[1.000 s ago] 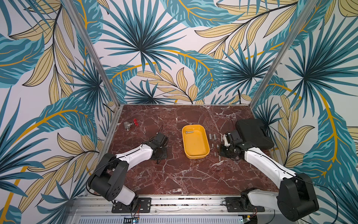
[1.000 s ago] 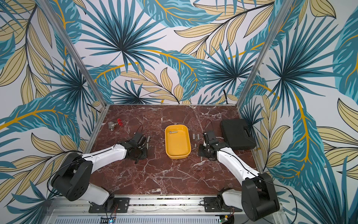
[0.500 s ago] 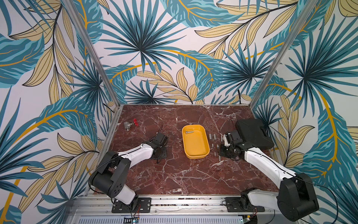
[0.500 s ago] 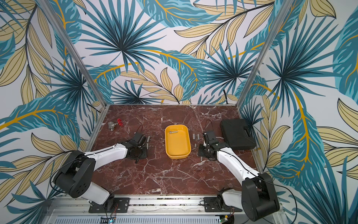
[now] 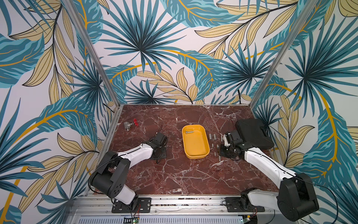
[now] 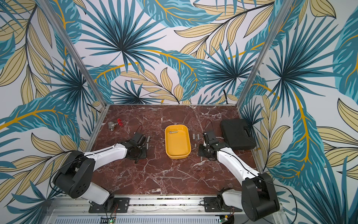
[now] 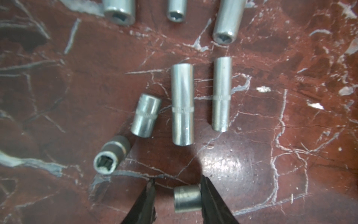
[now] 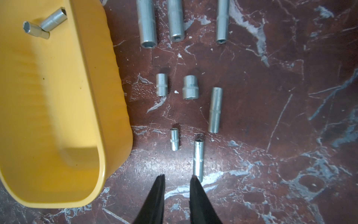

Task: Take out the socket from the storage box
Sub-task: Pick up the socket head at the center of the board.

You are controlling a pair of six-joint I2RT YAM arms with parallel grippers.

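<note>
Left wrist view: my left fingers (image 7: pixel 145 203) stand partly apart around a short socket (image 7: pixel 187 198) lying on the counter (image 7: pixel 280 184); it touches only one of them. My right fingers (image 8: pixel 155 199) are narrowly parted and empty, one tip at a thin socket (image 8: pixel 198 159) beside the storage box (image 8: pixel 108 120). Two sockets (image 8: pixel 36 32) lie at the box's far end.

In the left wrist view, which is soft throughout, three silvery steel cylindrical sockets (image 7: pixel 119 11) run off the picture's edge. The right wrist view cuts the shallow yellow plastic storage box (image 8: pixel 108 97) at two edges. In both top views the small metal sockets (image 5: pixel 210 136) beside it are too small to tell apart. In a top view the right arm (image 5: pixel 259 161) covers a corner of the black hard plastic case (image 5: pixel 253 131).
</note>
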